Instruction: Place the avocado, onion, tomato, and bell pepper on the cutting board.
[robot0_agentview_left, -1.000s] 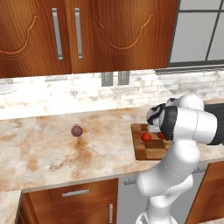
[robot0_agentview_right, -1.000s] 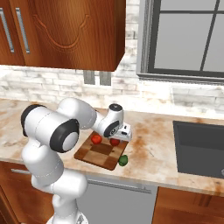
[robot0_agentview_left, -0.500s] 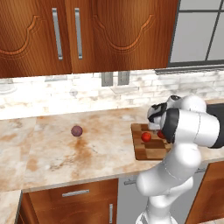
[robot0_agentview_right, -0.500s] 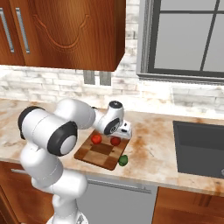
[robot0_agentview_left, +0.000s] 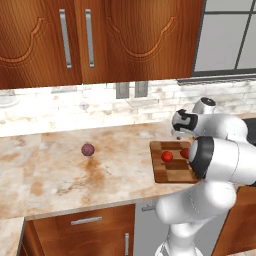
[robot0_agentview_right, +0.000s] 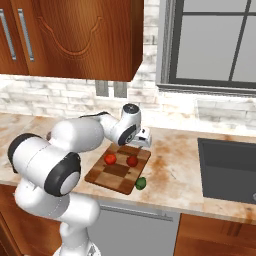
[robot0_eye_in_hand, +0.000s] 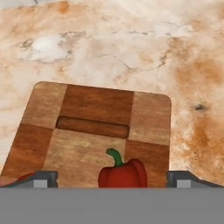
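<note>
Pincer (robot0_eye_in_hand: 112, 178) open above bell pepper (robot0_eye_in_hand: 123, 173)

The left base view looks forward and down from behind the arm, with the cutting board (robot0_agentview_left: 172, 162) at 3 o'clock on the desk (robot0_agentview_left: 75, 170). The right base view frames the same board (robot0_agentview_right: 119, 168) centrally, from the other side. The hand view sits close above it (robot0_eye_in_hand: 94, 131), looking steeply down.

Pepper (robot0_eye_in_hand: 122, 174), tomato (robot0_agentview_right: 110, 159) on board (robot0_agentview_right: 117, 171).
</note>
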